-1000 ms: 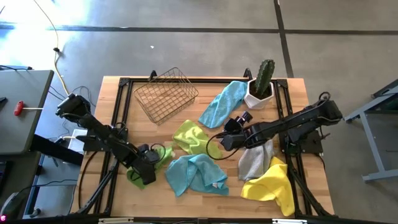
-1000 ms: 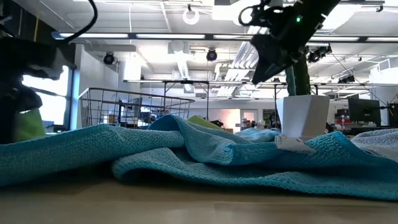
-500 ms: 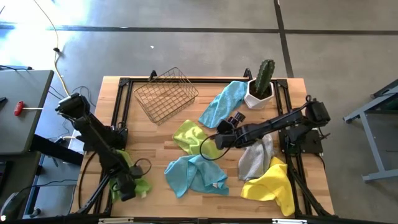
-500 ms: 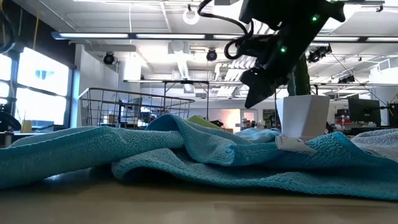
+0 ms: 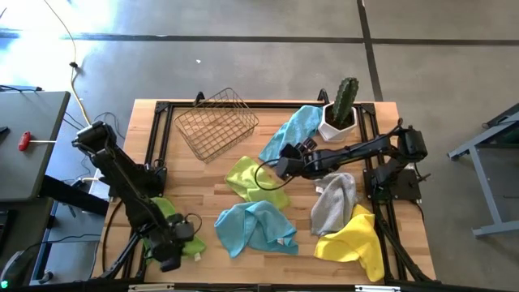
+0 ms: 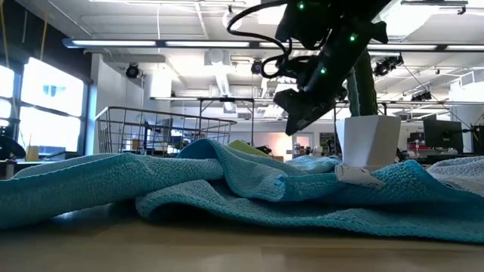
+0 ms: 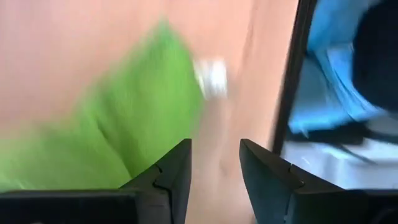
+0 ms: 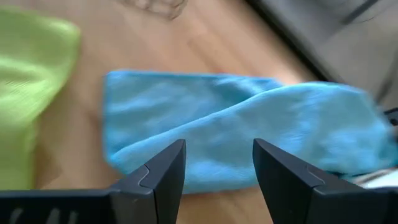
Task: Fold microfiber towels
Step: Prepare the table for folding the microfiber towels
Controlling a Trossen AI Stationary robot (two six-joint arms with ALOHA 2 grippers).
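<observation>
Across the wooden tabletop (image 5: 195, 174) crumpled microfiber towels lie unfolded, so the right gripper (image 5: 284, 165), fingers spread, hovers over the upper light blue towel (image 5: 290, 134), seemingly choosing, while the left gripper (image 5: 172, 256), fingers parted and empty, sits beside the lime green towel (image 5: 172, 227) at the near-left edge.

My left arm reached down along the table's left side toward its near corner, elbow bent, with the left gripper (image 5: 173, 253) low at the near-left edge. Its fingers (image 7: 163, 177) stood apart (a narrow gap, nothing between them as far as the blurred wrist view let me judge). My right arm stretched out nearly flat across the table's middle, wrist leading; the right gripper (image 5: 281, 165) hung above the surface, jaws parted and empty.
</observation>
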